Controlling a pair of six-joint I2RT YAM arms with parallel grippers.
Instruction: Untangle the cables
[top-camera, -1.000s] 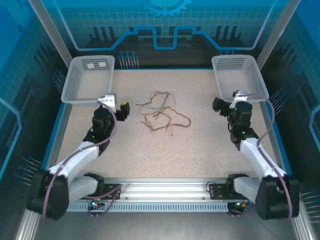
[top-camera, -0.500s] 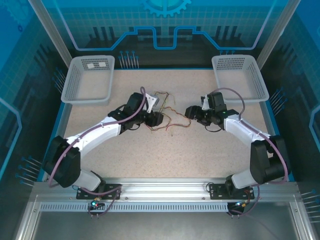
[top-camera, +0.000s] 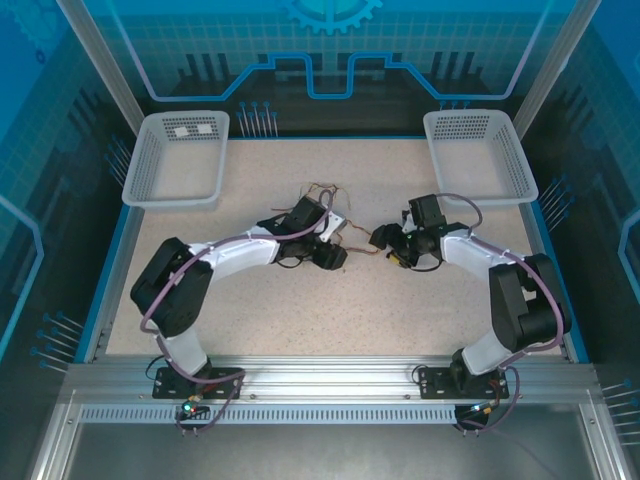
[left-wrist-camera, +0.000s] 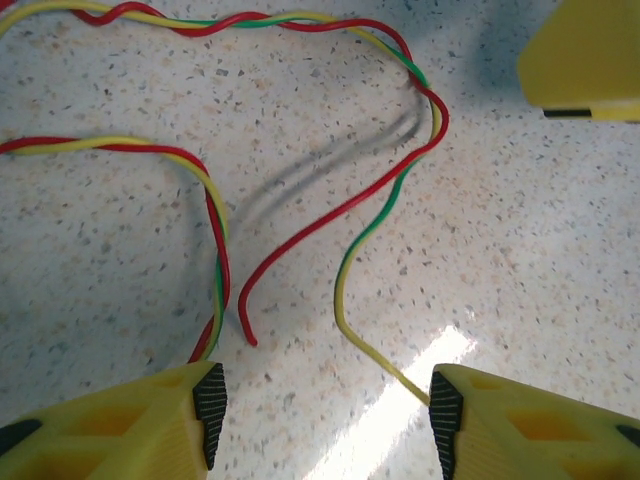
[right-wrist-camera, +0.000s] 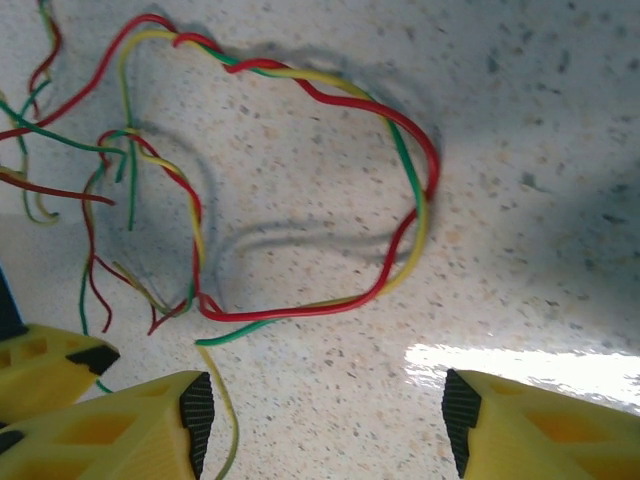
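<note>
**While cables (right-wrist-camera: 427, 170) lie tangled, left pincer (left-wrist-camera: 320, 400) and right pincer (right-wrist-camera: 325, 405) stand spread**

From the wrists we find them, red and yellow-green, looping on the table (top-camera: 300, 310) between both, nothing pinched; one end perhaps touches a left finger (left-wrist-camera: 445, 420).

The bench (left-wrist-camera: 520, 230) is somewhat glossy, speckled, stone-like. The cables (left-wrist-camera: 350, 205) have smooth, shiny plastic sleeves. The left tool (left-wrist-camera: 325, 405) is matt yellow plastic with black rubbery pads (left-wrist-camera: 208, 400). The baskets (top-camera: 175, 160) are white perforated plastic.

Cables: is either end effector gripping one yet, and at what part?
Nothing is held. The left end effector and right end effector stand open above the cables, which lie loose on the table.
</note>
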